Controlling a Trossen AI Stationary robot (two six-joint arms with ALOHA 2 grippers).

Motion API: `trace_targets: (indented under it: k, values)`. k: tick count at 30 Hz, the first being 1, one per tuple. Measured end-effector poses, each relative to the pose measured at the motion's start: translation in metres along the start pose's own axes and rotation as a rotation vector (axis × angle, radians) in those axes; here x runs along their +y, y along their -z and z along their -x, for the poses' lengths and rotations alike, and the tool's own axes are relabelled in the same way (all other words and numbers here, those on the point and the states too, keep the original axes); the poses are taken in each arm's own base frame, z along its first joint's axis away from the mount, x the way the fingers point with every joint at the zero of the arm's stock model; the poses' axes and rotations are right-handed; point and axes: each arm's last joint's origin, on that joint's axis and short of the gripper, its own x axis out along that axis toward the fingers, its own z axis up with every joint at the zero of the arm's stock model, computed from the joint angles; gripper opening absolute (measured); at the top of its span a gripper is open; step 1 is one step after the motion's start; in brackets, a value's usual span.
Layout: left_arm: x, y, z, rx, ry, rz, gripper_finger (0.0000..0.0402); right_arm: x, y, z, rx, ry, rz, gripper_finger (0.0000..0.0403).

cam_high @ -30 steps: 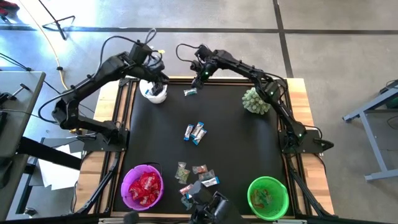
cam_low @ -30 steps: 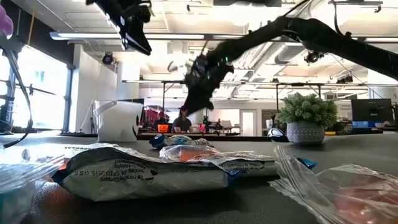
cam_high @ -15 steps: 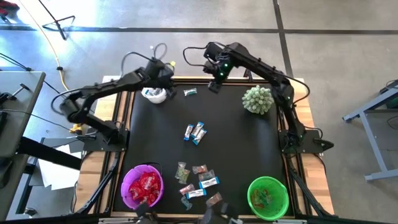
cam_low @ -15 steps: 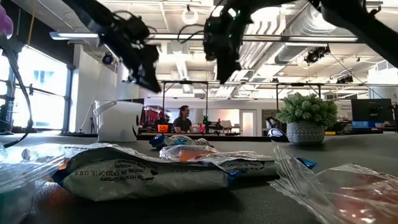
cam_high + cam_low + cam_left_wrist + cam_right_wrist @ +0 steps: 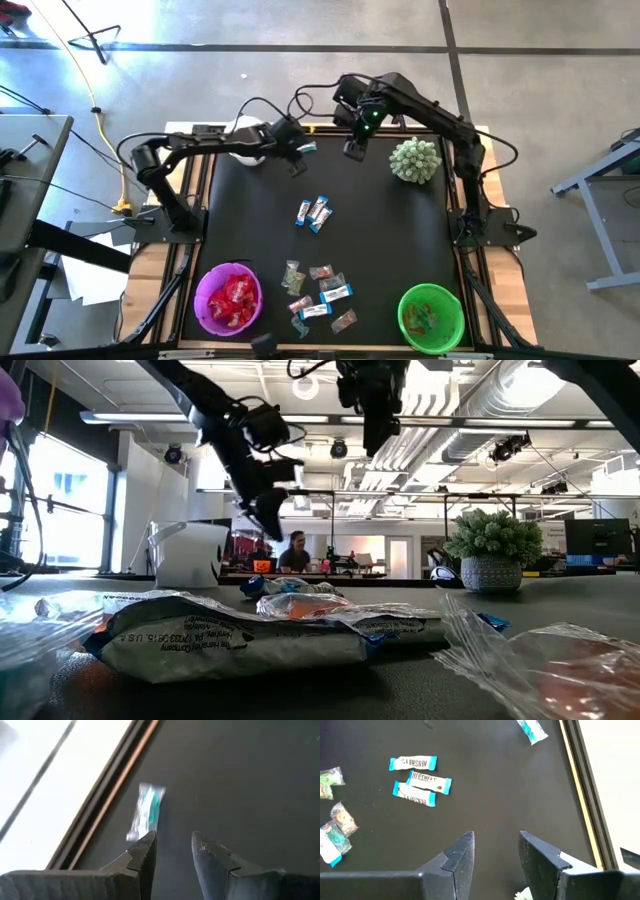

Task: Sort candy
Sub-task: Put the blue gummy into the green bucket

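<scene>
here the left gripper [image 5: 299,165] hovers, jaws parted, empty, beside a teal-wrapped candy [image 5: 145,811]; right gripper [image 5: 352,150] likewise.

Bare black desk [image 5: 390,240] between the three blue-and-white bars [image 5: 314,212] and the plant [image 5: 415,160], candy cluster [image 5: 318,294] filling the gap between purple bowl [image 5: 228,300] and green bowl [image 5: 431,317]

White bowl [image 5: 247,148] far left on mat; lone candy [image 5: 306,147] just right of it, plant [image 5: 414,160] far right. Three mini bars [image 5: 314,212] mid-mat. Loose candy pile [image 5: 318,296] near edge, btwn purple bowl [image 5: 229,301] near left & green bowl [image 5: 431,318] near right.
</scene>
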Motion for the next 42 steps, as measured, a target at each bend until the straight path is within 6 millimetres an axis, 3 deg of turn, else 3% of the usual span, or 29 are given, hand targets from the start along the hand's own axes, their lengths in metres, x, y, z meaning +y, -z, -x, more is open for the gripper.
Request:
trace_targets:
  k: [5,13,21,27,42]
  values:
    - [-0.003,-0.005,-0.013,-0.029,-0.051,-0.023,0.0113,0.007,0.001,-0.001,0.023,-0.007,0.001,0.0149]
    - [0.003,0.008,-0.05,0.079,-0.099,0.031,0.0113,0.02,0.0,-0.002,0.025,-0.018,0.006,0.0149]
    - [0.009,-0.014,-0.078,0.085,-0.088,-0.021,0.0113,0.028,0.0,-0.003,0.027,-0.024,-0.001,0.0149]
    - [0.016,-0.017,-0.095,0.167,-0.079,-0.038,0.0113,0.032,0.0,-0.003,0.028,-0.027,-0.027,0.0149]
    - [0.034,-0.004,-0.108,0.21,0.053,0.105,0.01,0.036,-0.001,-0.003,0.029,-0.03,-0.022,0.0149]
